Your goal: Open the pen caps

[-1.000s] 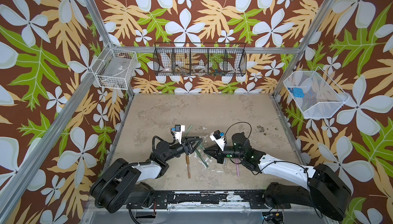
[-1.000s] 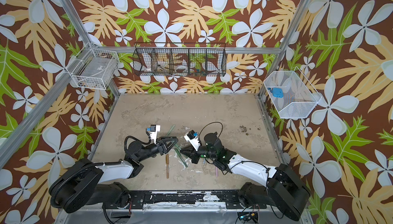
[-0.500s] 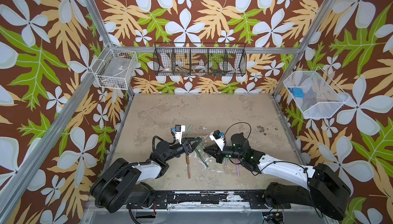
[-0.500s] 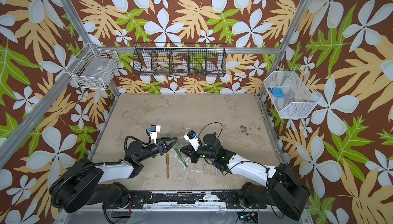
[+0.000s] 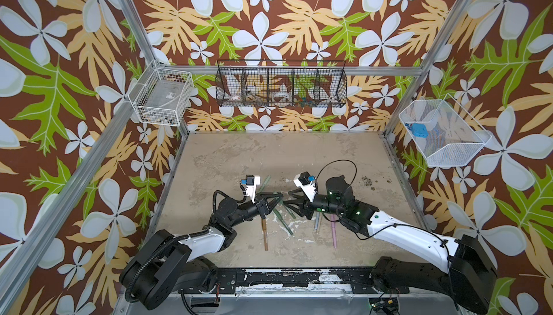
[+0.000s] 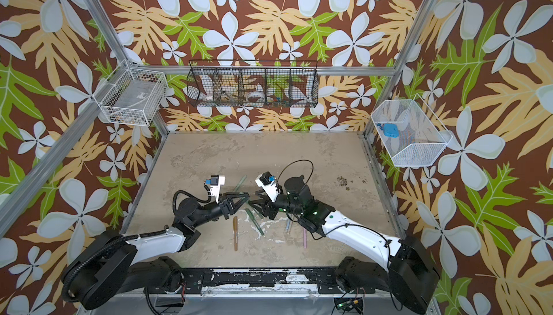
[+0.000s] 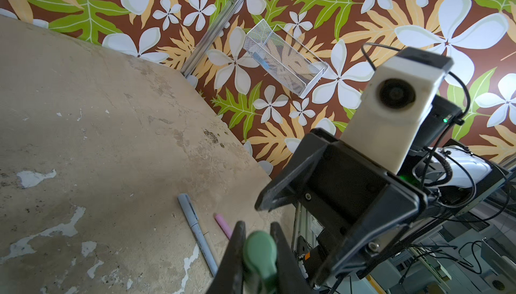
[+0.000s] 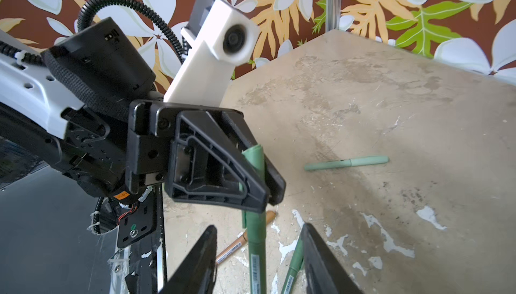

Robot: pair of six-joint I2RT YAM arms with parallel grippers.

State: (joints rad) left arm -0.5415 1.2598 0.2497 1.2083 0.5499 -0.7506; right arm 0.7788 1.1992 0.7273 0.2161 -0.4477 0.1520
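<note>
In both top views we look steeply down from high over the front rail (image 5: 284, 279) onto the whole table (image 5: 269, 155), nearly the same scene in each. We ride close behind the left gripper (image 7: 257, 225), facing the right wrist camera (image 7: 396, 94). From behind the right gripper (image 8: 259, 227) we face left. Both wrist views share the green pen (image 8: 255, 239), seen from opposite sides.

table (image 5: 269, 155): rough, worn | green pen (image 8: 255, 239): matt, likely plastic

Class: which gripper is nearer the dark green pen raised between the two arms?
Left. The left gripper is shut on one end of the dark green pen; the right gripper is open, its fingers flanking the barrel without touching it.
</note>
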